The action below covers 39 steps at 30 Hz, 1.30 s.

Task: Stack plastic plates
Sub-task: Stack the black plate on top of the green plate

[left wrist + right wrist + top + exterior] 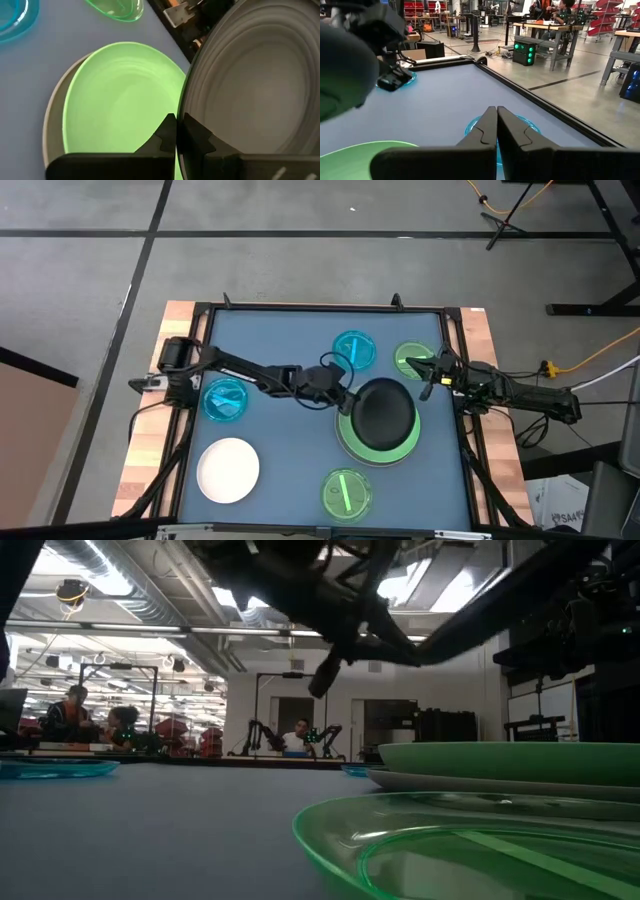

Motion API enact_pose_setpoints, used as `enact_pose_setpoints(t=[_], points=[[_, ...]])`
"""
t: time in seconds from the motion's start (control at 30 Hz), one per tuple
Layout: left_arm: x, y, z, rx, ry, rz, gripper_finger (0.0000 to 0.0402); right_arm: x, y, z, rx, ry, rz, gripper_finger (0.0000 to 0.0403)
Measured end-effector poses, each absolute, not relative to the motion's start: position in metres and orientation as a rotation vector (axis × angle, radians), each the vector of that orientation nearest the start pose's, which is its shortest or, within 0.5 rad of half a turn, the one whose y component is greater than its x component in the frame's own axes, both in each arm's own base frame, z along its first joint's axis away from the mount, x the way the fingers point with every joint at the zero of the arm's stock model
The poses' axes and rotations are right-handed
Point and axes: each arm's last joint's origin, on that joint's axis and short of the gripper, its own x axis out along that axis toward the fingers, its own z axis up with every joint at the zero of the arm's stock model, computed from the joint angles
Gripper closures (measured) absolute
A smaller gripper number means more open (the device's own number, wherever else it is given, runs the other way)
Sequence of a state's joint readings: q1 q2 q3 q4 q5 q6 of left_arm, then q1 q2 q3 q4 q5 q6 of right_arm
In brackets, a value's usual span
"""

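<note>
Table (290, 350), blue-grey mat inside a dark frame, wooden edges left and right.

Green plate (350, 442), large, right of centre, resting on a grey plate (50, 125) whose rim peeks out beneath.

Black plate (385, 415), medium, directly over the green plate, held at its left rim and tilted, not yet lying flat.

White plate (228, 470), medium, near left corner, alone.

Small blue plates: one far centre (354, 350), one at left (225, 398). Small green plates: one far right (412, 360), one near centre (346, 493).

Left gripper (340, 398), clamped on the black plate's rim, reaching in from the left.

Right gripper (428, 380), fingers pressed together, holding nothing, waiting at the right edge beside the far green plate.

Risk: thin edge pinch likely to slip; tilted release could leave the black plate off-centre or sliding from the stack. Right arm close by, possible knock on withdrawal.
</note>
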<state>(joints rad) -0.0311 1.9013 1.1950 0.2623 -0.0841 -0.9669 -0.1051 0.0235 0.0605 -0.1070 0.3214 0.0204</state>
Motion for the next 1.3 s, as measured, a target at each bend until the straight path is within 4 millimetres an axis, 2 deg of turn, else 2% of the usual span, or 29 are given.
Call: enact_pose_setpoints(t=[0.37,1.3], points=[[0.426,-0.011,0.156,-0.938,0.475,0.319,0.0399,0.092,-0.019,0.172,0.013,0.065,-0.427,0.0402],[0.423,-0.011,0.14,-0.907,0.546,0.392,0.0395,0.092,-0.019,0.172,0.012,0.066,-0.427,0.0402]])
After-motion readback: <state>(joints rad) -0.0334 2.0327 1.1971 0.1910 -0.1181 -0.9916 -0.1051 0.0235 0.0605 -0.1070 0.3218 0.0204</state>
